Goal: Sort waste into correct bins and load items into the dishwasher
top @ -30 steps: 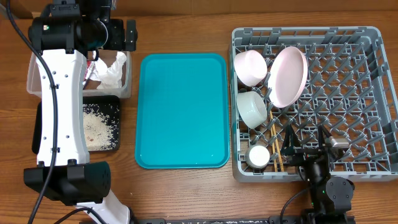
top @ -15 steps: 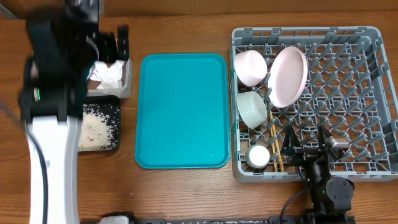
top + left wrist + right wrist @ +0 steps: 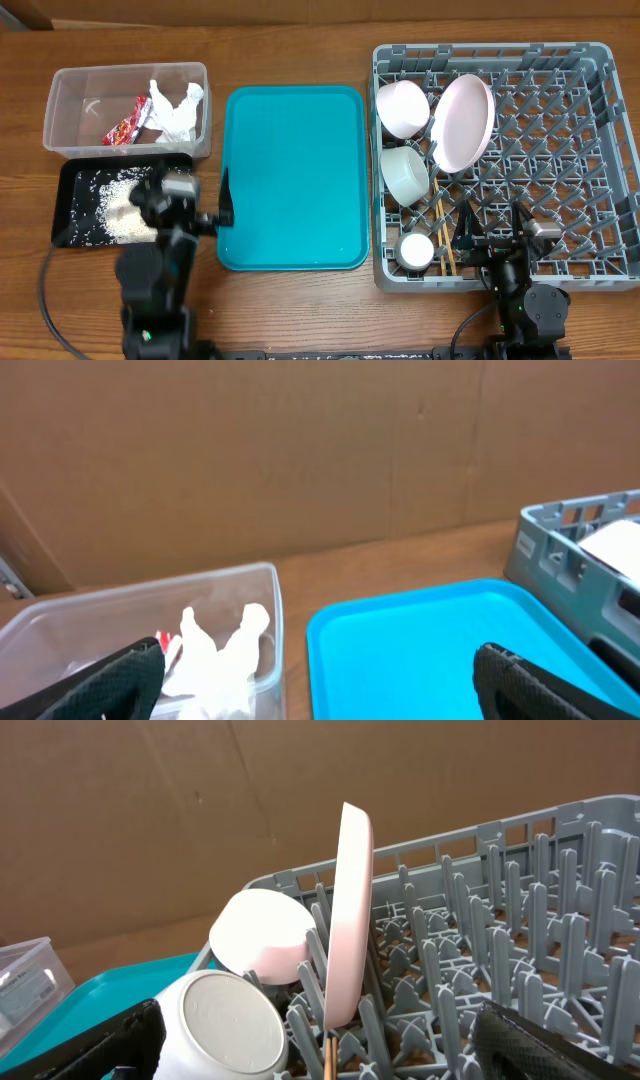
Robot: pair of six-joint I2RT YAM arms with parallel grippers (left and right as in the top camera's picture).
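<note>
The clear tub (image 3: 70, 90) holds crumpled napkins (image 3: 175, 112) and a red wrapper (image 3: 124, 131). The black tray (image 3: 75, 180) below it holds rice scraps (image 3: 120, 208). My left gripper (image 3: 188, 205) is open and empty, high between the black tray and the teal tray. In the left wrist view the tub (image 3: 120, 615) and napkins (image 3: 215, 655) lie ahead. The grey dish rack (image 3: 600, 150) holds a plate (image 3: 466, 120), a white bowl (image 3: 402, 108), a pale grey bowl (image 3: 405, 175), a cup (image 3: 415, 248) and chopsticks (image 3: 443, 235). My right gripper (image 3: 492, 235) is open and empty over the rack's front.
A large teal tray (image 3: 292, 178) lies between the bins and the rack, and also shows in the left wrist view (image 3: 430, 650). In the right wrist view the plate (image 3: 352, 910) stands on edge among the rack's pegs (image 3: 520, 930). A brown cardboard wall stands behind the table.
My left arm has swung from over the clear tub to the front, high beside the black tray. The tub now shows unobstructed. The right arm has not moved.
</note>
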